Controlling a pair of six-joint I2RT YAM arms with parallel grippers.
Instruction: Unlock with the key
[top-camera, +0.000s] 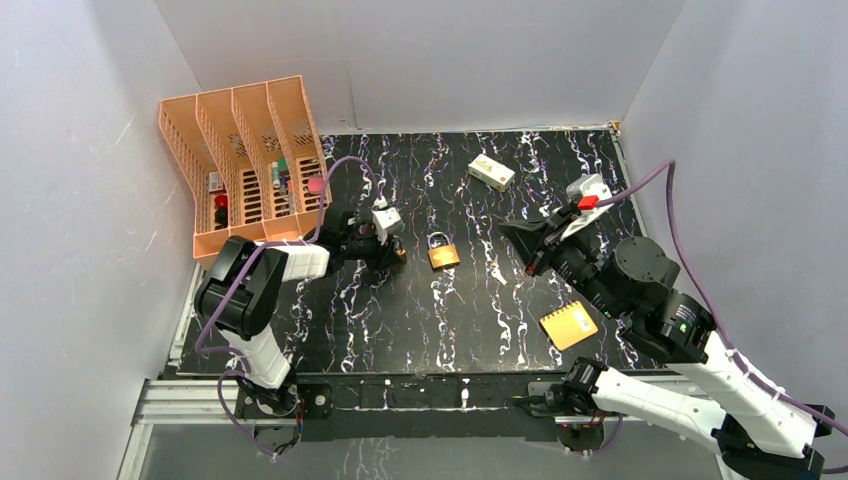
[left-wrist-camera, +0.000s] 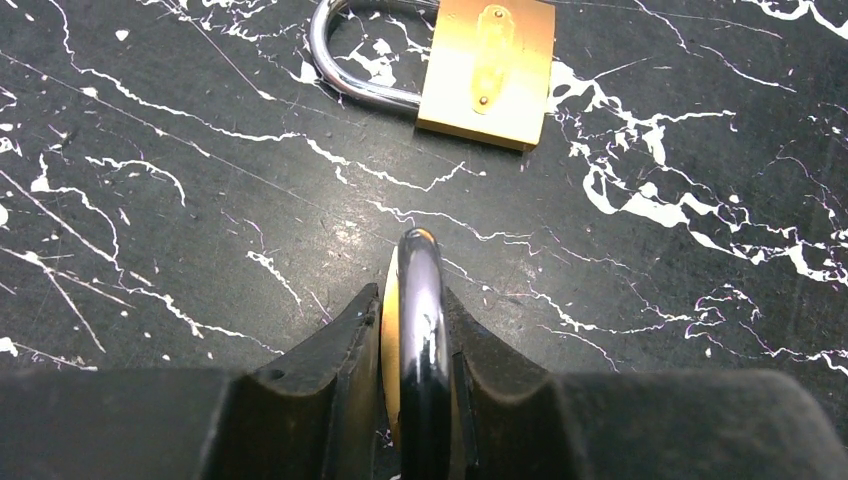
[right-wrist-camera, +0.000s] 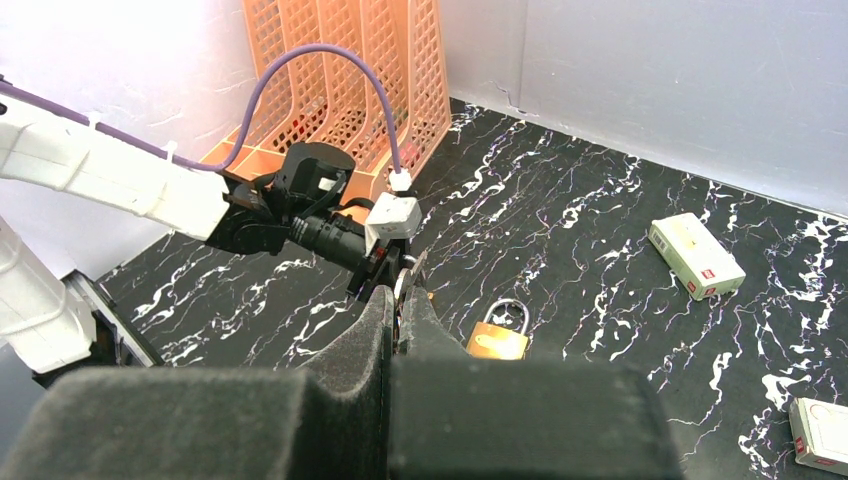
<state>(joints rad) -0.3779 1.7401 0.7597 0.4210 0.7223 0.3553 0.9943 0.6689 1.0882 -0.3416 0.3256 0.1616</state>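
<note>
White links (top-camera: 660, 395), black joints (top-camera: 240, 290) — purple cables (top-camera: 690, 270) at wrists; red tab (top-camera: 587, 202) on right wrist; black fingers (left-wrist-camera: 320, 390).

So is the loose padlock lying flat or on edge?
Lying flat. The loose padlock shows its broad brass face upward, shackle level on the table; the held padlock is pinched in the left gripper.

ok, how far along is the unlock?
Done: left gripper is clamped on a padlock; right gripper is shut on what looks like the key. In hand: the two are held apart, key above the table. Left: insert key, turn, open it. A second padlock lies free nearby.
</note>
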